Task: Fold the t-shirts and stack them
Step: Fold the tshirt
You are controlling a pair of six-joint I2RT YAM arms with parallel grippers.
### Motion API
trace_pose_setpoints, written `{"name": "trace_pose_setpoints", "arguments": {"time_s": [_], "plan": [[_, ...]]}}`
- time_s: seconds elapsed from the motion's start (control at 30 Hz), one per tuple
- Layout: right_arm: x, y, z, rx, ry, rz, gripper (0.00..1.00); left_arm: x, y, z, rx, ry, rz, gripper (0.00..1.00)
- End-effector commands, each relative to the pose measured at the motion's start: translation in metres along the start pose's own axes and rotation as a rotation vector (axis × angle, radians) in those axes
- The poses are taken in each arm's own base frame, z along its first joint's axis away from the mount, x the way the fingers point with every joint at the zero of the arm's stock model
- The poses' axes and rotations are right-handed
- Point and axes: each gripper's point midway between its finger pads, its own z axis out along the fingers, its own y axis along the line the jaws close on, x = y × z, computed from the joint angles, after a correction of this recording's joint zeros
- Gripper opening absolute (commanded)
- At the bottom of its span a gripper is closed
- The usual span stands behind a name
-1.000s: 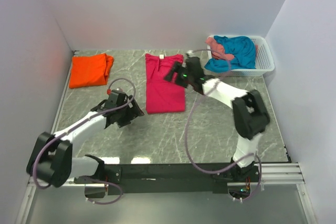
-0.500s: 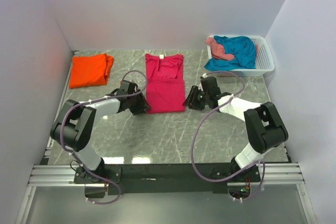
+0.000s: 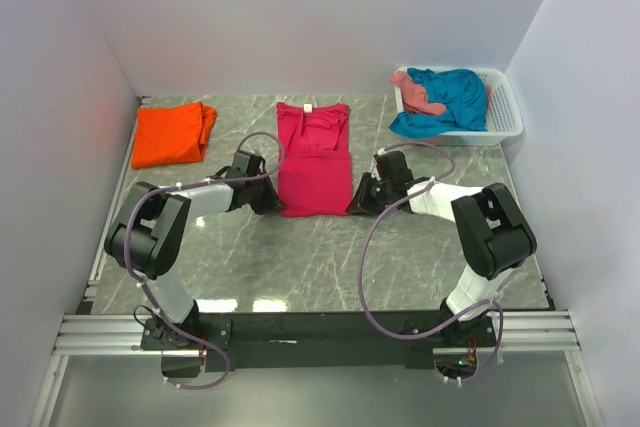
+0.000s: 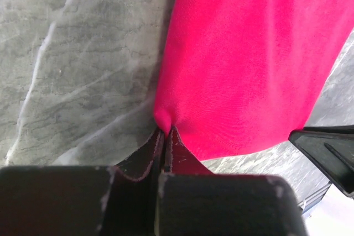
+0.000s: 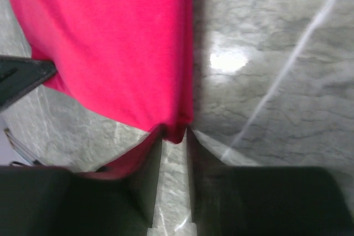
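Note:
A magenta-pink t-shirt, folded into a long strip, lies in the middle of the table. My left gripper is shut on its near left corner, and in the left wrist view the pinched cloth puckers at the gripper. At the near right corner sits my right gripper. Its jaws stand narrowly apart with the shirt's corner between the tips. An orange t-shirt lies folded at the far left.
A white slatted basket at the far right holds a teal-blue t-shirt and a salmon-pink one. White walls stand on three sides. Both arms reach low across the marble table.
Both arms swung to the near corners of the magenta shirt, the right one from its collar end. The left jaws shut on the left corner and the right jaws narrowed around the right corner.

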Motion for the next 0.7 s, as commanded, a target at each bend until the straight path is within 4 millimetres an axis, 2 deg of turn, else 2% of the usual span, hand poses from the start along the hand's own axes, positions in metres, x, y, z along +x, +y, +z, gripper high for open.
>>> {"name": "trace_pose_setpoints", "arguments": {"time_s": [0.0, 0.1, 0.13, 0.17, 0.2, 0.23, 0.27, 0.3, 0.33, 0.37, 0.43, 0.47, 0.5, 0.57, 0.67], "plan": [[-0.003, 0.015, 0.005, -0.036, 0.001, -0.021, 0.22, 0.011, 0.017, 0.0, -0.057, 0.014, 0.013, 0.01], [0.011, 0.013, 0.006, -0.032, 0.029, -0.011, 0.0, 0.02, 0.024, -0.005, -0.081, 0.019, 0.003, 0.01], [0.013, 0.013, 0.003, -0.03, 0.025, -0.011, 0.0, 0.024, 0.027, -0.007, -0.09, 0.021, 0.003, 0.01], [0.023, 0.005, 0.002, -0.008, 0.042, -0.004, 0.0, 0.024, 0.027, -0.012, -0.091, 0.011, 0.003, 0.01], [0.029, 0.001, 0.0, 0.003, 0.049, -0.001, 0.0, 0.037, 0.036, -0.014, -0.112, 0.03, -0.004, 0.01], [0.034, 0.001, -0.005, 0.004, 0.05, -0.009, 0.0, 0.039, 0.034, -0.022, -0.103, 0.026, 0.0, 0.01], [0.047, -0.008, -0.009, 0.022, 0.072, -0.005, 0.0, 0.043, 0.038, -0.025, -0.114, 0.022, -0.002, 0.01], [0.05, -0.005, -0.017, 0.013, 0.063, -0.017, 0.0, 0.059, 0.052, -0.031, -0.156, 0.052, -0.01, 0.01], [0.058, -0.007, -0.021, 0.019, 0.072, -0.029, 0.0, 0.066, 0.057, -0.036, -0.168, 0.058, -0.011, 0.01], [0.078, -0.019, -0.027, 0.055, 0.11, -0.034, 0.0, 0.067, 0.054, -0.046, -0.155, 0.04, -0.005, 0.01], [0.09, -0.015, -0.042, 0.044, 0.106, -0.054, 0.0, 0.097, 0.062, -0.059, -0.178, 0.095, 0.0, 0.01], [0.11, -0.022, -0.048, 0.058, 0.145, -0.06, 0.0, 0.101, 0.054, -0.069, -0.148, 0.088, 0.013, 0.01], [0.111, -0.012, -0.058, 0.021, 0.123, -0.075, 0.0, 0.116, 0.051, -0.075, -0.139, 0.117, 0.022, 0.01], [0.125, -0.01, -0.069, 0.011, 0.145, -0.082, 0.0, 0.131, 0.043, -0.093, -0.105, 0.141, 0.035, 0.01], [0.117, 0.007, -0.088, -0.043, 0.082, -0.11, 0.0, 0.131, 0.027, -0.113, -0.049, 0.123, 0.018, 0.01]]}}
